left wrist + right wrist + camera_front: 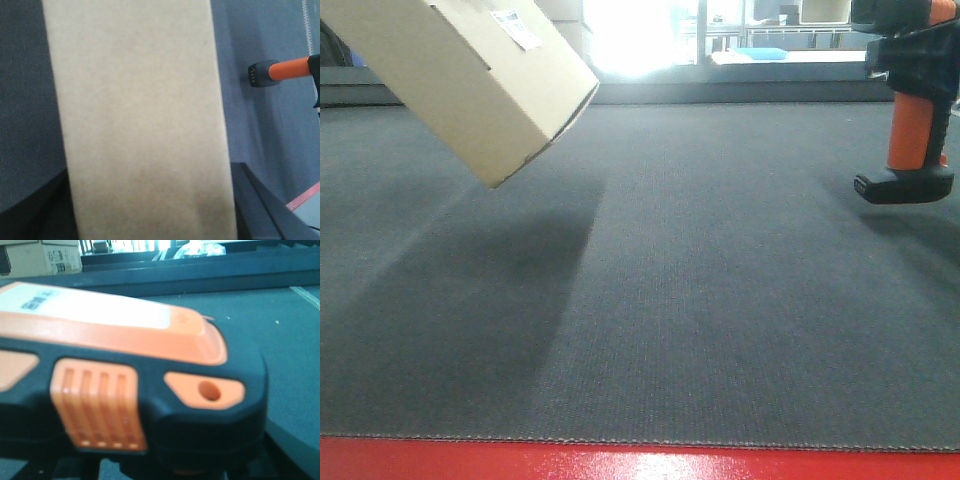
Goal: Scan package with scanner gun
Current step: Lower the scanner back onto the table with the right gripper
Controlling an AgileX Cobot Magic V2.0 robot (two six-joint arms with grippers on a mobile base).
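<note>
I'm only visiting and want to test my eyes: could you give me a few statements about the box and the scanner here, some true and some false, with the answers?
1. The package hangs tilted above the grey mat. True.
2. The scanner gun lies flat on the mat. False: it is up in the air, foot downward.
3. A white label shows on the package. True.
4. The scanner gun is green all over. False: its handle is orange.
</note>
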